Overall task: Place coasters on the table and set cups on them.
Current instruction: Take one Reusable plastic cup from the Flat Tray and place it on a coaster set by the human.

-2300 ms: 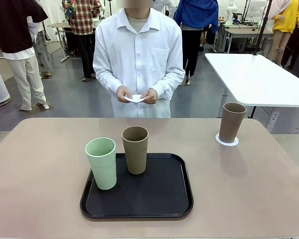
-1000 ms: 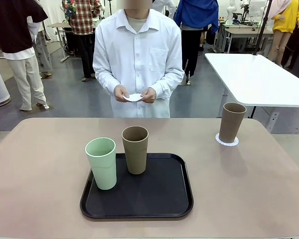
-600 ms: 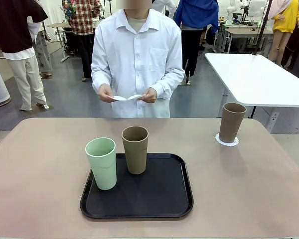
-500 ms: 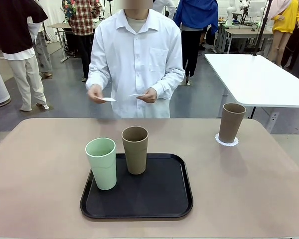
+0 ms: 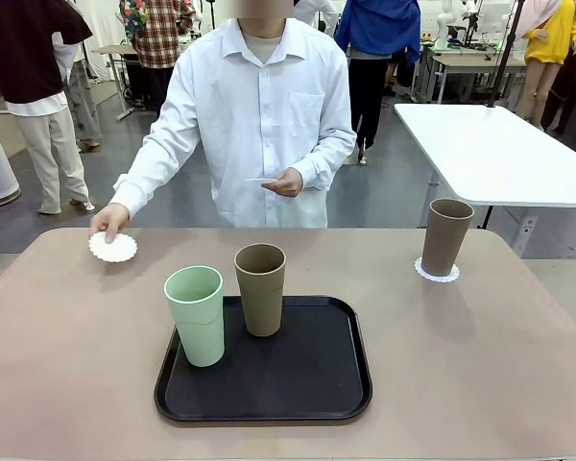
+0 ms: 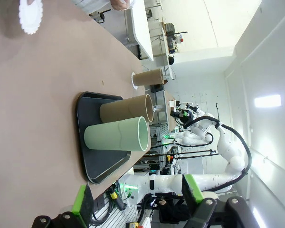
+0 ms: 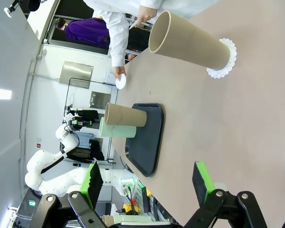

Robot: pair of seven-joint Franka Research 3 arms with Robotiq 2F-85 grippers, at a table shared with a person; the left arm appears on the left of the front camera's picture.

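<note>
At the far left of the beige table (image 5: 480,365), the person's hand (image 5: 108,223) lays a white lacy coaster (image 5: 112,247) down flat. The other hand holds a second coaster (image 5: 262,181) at chest height. A mint cup (image 5: 196,314) and a tan cup (image 5: 260,288) stand upright on the black tray (image 5: 269,384). At the far right, another tan cup (image 5: 445,235) stands on a coaster (image 5: 437,272). My left gripper (image 6: 137,199) is open and bare, back from the tray (image 6: 92,166). My right gripper (image 7: 148,183) is open too, well short of the tan cup (image 7: 190,42) on its coaster (image 7: 225,59).
A white table (image 5: 490,149) stands behind the beige one at the right. Other people stand farther back. The tabletop lies bare on both sides of the tray and in front of it.
The person split the stacked coasters. One hand swung out and down to the table's far left with a coaster, while the other stayed at the chest. The cups have not moved.
</note>
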